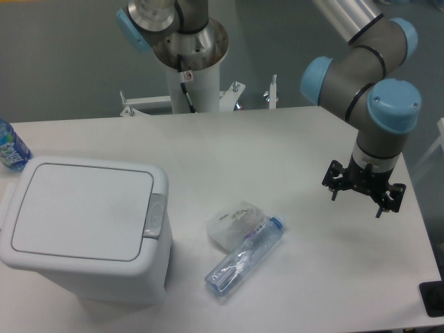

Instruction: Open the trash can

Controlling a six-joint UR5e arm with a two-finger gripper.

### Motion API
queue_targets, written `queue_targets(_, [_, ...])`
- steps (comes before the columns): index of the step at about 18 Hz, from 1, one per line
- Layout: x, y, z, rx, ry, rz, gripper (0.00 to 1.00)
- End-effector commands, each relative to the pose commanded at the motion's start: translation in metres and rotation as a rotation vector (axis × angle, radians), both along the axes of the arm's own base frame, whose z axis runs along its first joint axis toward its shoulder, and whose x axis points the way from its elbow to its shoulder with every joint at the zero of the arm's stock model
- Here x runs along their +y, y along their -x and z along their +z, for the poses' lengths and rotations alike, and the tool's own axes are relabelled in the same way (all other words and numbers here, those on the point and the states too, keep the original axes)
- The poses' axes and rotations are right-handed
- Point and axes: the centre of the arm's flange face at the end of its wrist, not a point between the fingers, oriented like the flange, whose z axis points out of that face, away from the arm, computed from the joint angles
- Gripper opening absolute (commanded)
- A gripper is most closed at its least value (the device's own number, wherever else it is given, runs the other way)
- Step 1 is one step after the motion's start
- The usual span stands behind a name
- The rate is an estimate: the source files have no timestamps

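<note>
Here the tool (364,194) hangs in the air over the right side of the bench (291,146), near the right edge. It points down. Its small black parts stick out to both sides, so I can tell it is spread open. It holds nothing and touches nothing.

The trash can (87,232) sits at the front left corner of the bench, well apart from the tool. It is big, white and boxy with round corners. Its flat lid is down. A small grey button (154,216) sits on the right side of the lid.

A clear plastic bottle (244,257) lies on its side near the middle front of the bench. A crumpled clear bag (232,222) lies touching it, just behind. Another bottle with a blue label (11,147) stands at the left edge. The writing on it is too small to read.

There is one trash can, two bottles and one bag.
</note>
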Motion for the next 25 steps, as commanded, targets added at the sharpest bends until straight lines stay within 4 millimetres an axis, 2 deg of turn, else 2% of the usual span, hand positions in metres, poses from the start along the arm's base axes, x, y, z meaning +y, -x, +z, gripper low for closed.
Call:
queue_targets(4, [0.002, 0.0, 0.004, 0.004, -0.01, 0.005, 1.0])
queue_targets(6, [0.009, -0.005, 0.012, 0.024, -0.029, 0.0, 1.0])
queue_targets(10, [0.024, -0.02, 0.034, 0.0, -0.149, 0.158, 1.0])
queue_targets(13, [0.042, -0.047, 0.07, -0.016, -0.245, 0.199, 1.0])
queue_targets(17, [0.068, -0.087, 0.114, -0.078, -0.371, 0.346, 1.0])
queue_targets(20, [0.091, -0.119, 0.132, -0.131, -0.423, 0.407, 1.0])
queue_targets(23, [0.102, -0.134, 0.138, -0.176, -0.456, 0.423, 1.0])
queue_targets(25, [0.116, -0.144, 0.15, -0.202, -0.499, 0.452, 1.0])
